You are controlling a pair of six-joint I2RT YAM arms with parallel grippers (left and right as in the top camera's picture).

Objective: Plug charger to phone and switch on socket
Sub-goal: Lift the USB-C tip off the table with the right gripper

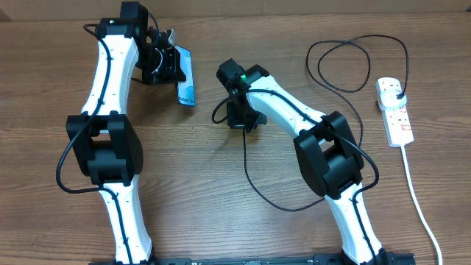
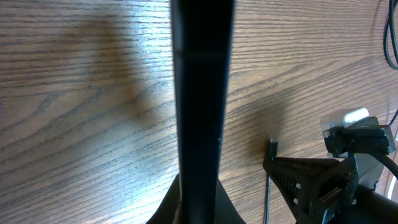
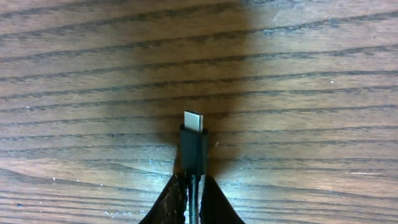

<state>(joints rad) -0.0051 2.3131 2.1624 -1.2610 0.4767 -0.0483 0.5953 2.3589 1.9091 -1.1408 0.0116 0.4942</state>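
Woodgrain (image 3: 74,62) beneath, right pincer (image 3: 193,190) pinches the charger (image 3: 193,142)'s flat black tip, left pincer (image 1: 170,66) the slim phone (image 1: 187,88).

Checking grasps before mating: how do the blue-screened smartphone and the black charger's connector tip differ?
The blue-screened smartphone sits in the left jaws, tilted; the black charger connector tip sits in the right jaws, metal end exposed. Smartphone is broad and flat; tip is small and narrow. Both are gripped, not yet joined.

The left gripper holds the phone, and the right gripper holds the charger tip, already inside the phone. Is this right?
No. The charger tip is not yet inside the phone: the right wrist view shows its metal end bare over the table. The rest is right.
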